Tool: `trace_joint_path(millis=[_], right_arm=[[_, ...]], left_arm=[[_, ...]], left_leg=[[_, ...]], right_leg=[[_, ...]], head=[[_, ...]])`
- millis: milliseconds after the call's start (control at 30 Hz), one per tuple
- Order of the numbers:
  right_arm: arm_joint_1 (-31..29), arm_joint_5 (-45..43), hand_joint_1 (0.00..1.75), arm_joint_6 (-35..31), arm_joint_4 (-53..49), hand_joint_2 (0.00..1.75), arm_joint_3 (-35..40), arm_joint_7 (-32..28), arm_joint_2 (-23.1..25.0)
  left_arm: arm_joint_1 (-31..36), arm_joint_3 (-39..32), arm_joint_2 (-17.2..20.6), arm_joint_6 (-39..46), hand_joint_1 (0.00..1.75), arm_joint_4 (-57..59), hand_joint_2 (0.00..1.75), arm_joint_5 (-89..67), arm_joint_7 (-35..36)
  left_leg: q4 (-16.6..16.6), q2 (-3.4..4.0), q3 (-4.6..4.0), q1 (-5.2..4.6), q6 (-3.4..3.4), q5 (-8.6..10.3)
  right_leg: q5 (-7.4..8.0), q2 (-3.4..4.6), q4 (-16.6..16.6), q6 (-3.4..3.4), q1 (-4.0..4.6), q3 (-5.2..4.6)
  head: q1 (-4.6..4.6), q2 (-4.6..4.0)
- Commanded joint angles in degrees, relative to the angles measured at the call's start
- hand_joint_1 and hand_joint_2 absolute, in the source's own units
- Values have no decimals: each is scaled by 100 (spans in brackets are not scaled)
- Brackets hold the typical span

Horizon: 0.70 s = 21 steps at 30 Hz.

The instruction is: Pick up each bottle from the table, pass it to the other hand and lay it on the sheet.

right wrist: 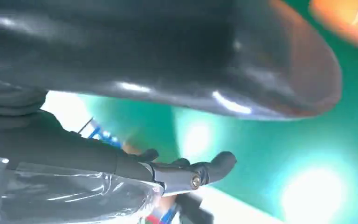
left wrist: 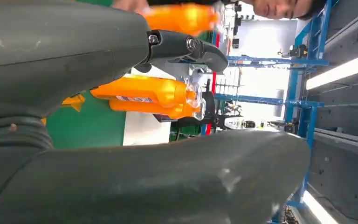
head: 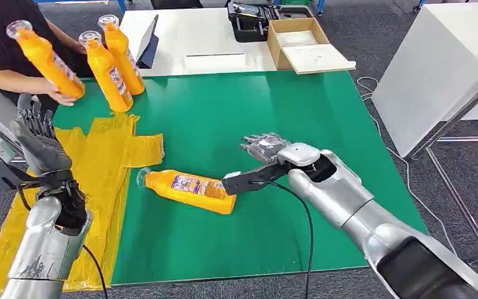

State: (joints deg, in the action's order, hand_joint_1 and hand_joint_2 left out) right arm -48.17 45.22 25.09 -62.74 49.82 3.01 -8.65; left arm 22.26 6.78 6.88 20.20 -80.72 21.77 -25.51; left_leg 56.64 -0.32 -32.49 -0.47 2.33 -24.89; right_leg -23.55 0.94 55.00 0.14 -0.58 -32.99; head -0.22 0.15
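Right robot hand (head: 262, 156), fingers spread and holding nothing, nears the fallen bottle (head: 188, 189) at centre frame; a nudge could roll it away.

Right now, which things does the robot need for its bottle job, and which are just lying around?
For the job:
- lying orange bottle by the right hand
- two standing orange bottles
- bottle in the person's hand
- yellow sheet
- left hand, raised, holding nothing

Just lying about:
- cardboard box
- black case
- white table
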Motion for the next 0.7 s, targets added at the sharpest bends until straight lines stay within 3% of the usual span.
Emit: trace_joint_path(millis=[33,133,267,300,500,700], right_arm=[[137,18,0,-166,-1190,0,-968,245,-307],[174,51,0,-362,-899,0,-992,270,-107],[90,76,0,-886,130,0,-994,472,501],[62,48,0,-992,437,175,-1010,500,683],[-359,36,0,-1375,2391,175,-846,476,1788],[-528,58,0,-1401,2841,175,-820,515,2033]], left_arm=[[236,72,40,-110,0,152,0,32,80],[290,135,0,-120,0,173,0,33,84],[595,354,-113,-198,0,411,0,26,157],[674,416,-139,-200,0,488,0,21,191],[898,617,-251,-169,0,657,0,27,236],[927,666,-337,-126,0,575,0,-37,287]], left_leg=[[7,-14,-4,1,-20,-3],[2,-10,1,6,-16,-1],[6,-9,7,6,-28,-4],[3,-2,5,7,-19,-2],[0,11,8,10,-19,-2],[3,1,2,13,-15,-2]], right_leg=[[-8,-24,7,-5,1,1],[-3,-17,-1,-5,4,3],[-7,-23,5,-9,4,9],[-2,-10,2,-7,5,3],[0,2,3,-7,4,1],[-4,-5,5,-4,5,-2]], head=[[0,0],[0,0],[0,0],[0,0],[0,0],[-2,0]])
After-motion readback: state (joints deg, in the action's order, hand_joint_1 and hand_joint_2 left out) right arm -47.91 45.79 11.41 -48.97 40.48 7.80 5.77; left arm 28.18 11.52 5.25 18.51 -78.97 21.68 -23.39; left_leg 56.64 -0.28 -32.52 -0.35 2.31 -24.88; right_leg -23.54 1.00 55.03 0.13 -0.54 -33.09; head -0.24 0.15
